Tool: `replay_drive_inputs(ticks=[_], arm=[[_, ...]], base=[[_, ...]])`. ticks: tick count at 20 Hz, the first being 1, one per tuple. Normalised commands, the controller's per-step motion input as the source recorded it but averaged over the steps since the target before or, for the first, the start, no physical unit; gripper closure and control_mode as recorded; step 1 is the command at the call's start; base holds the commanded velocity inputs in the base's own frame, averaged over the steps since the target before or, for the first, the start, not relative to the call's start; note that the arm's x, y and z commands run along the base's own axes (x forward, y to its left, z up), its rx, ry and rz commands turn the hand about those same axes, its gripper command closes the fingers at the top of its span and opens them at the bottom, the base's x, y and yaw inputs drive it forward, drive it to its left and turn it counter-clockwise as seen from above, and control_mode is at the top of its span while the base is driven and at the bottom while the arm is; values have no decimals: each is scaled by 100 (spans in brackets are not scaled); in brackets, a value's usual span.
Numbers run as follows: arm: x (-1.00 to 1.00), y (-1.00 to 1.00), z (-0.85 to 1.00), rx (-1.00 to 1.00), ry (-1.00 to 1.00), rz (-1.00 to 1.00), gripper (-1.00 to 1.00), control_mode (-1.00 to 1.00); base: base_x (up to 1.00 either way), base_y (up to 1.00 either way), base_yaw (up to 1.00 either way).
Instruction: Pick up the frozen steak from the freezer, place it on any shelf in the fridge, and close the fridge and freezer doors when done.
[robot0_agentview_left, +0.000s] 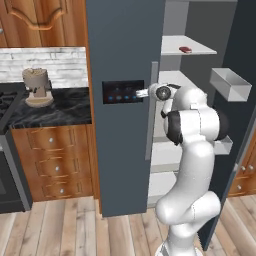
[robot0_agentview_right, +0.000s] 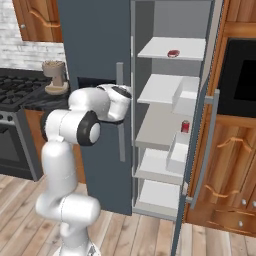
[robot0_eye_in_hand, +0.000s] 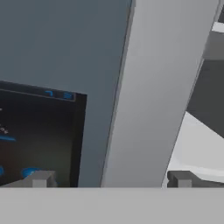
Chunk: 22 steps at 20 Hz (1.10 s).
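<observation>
You've got the end effector (robot0_eye_in_hand: 109, 179) up against the freezer door (robot0_agentview_left: 122, 100), its two finger tips (robot0_eye_in_hand: 40, 178) straddling the vertical grey bar handle (robot0_eye_in_hand: 153, 100), one tip on the black panel (robot0_agentview_left: 122, 92) side, the other on the open-compartment side. Jaws stand wide open w/ the bar between them; can't tell if the pads touch it yet, so don't count it as gripped. That handle is stiff, smooth metal-look, prob. slippery: clamp square across it, mid-height, and pull along the door's swing, not sideways. The frozen steak (robot0_agentview_left: 185, 49) lies on an upper pale shelf (robot0_agentview_right: 160, 52) in the compartment seen past the door edge, well above the arm's wrist. Judging by looks it's light, rigid, flat and low, likely slick w/ frost, so take it across the short width from the front edge, fingers low to the shelf; a top pinch could skid off. A red can (robot0_agentview_right: 185, 126) stands on a lower shelf, don't mix them up. Writing: none readable; the panel shows only blue lights (robot0_eye_in_hand: 30, 171), no brand visible.
</observation>
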Motion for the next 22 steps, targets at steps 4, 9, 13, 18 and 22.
replay_drive_inputs(ticks=[4, 9, 13, 18, 22], arm=[[-91, 0, 100, 4, -11, 0, -100, -100], [-100, -5, 100, 8, -12, 0, -100, -100], [-100, -10, 100, 13, -5, 0, -100, -100], [-100, -2, 100, 7, 2, 0, -100, -100], [-100, -13, 100, 7, 11, 0, -100, -100]], base=[[0, 0, 0], [0, 0, 0], [0, 0, 0], [0, 0, 0], [0, 0, 0]])
